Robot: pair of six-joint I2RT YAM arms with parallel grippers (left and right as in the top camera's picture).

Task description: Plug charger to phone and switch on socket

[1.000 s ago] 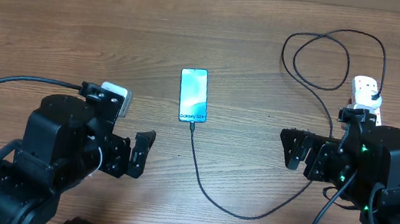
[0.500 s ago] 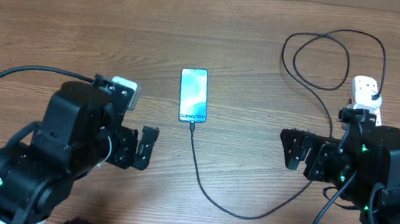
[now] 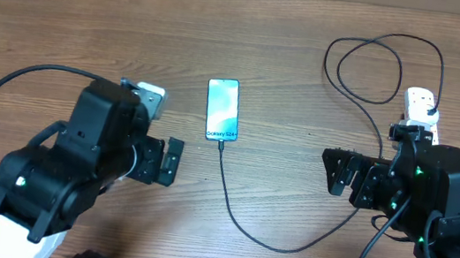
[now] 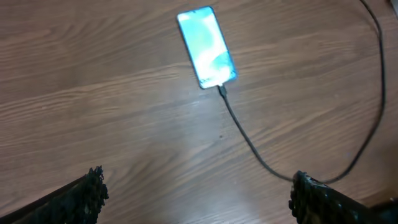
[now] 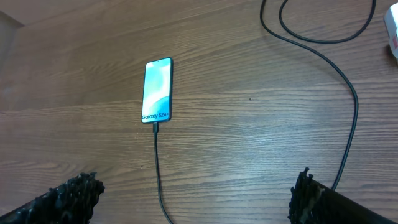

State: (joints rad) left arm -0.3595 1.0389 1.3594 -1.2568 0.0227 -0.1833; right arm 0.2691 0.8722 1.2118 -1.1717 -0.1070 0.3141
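**Current state**

1. The left fingers are spread wide and hold nothing. They hover over the brown wood-grain tabletop, near the phone's near-left corner.
2. The right fingers are also spread and empty, well apart from the phone on the right side.
3. The long thin black charger cable curves across the tabletop between the two arms, then passes beneath the right arm.
4. The slim rectangular smartphone with the lit blue-cyan screen lies flat at mid-tabletop. The small black connector tip touches its near short edge and appears seated. Full insertion cannot be confirmed.
5. Beyond the phone, the cable forms loops and ends at a black plug. The plug sits in the white oblong power strip with red markings at the far right, partly hidden by the right arm. The switch position cannot be read.

**Judgement:** The connection looks complete, so the switch is probably the remaining step.

**Hazards**

- The right arm stands over the cable. If it snags the slack while reaching, it could drag the phone or pull the connector out.
- Spread fingers may strike the plug instead of the switch.
- An off-centre press could slide or tip the light strip.
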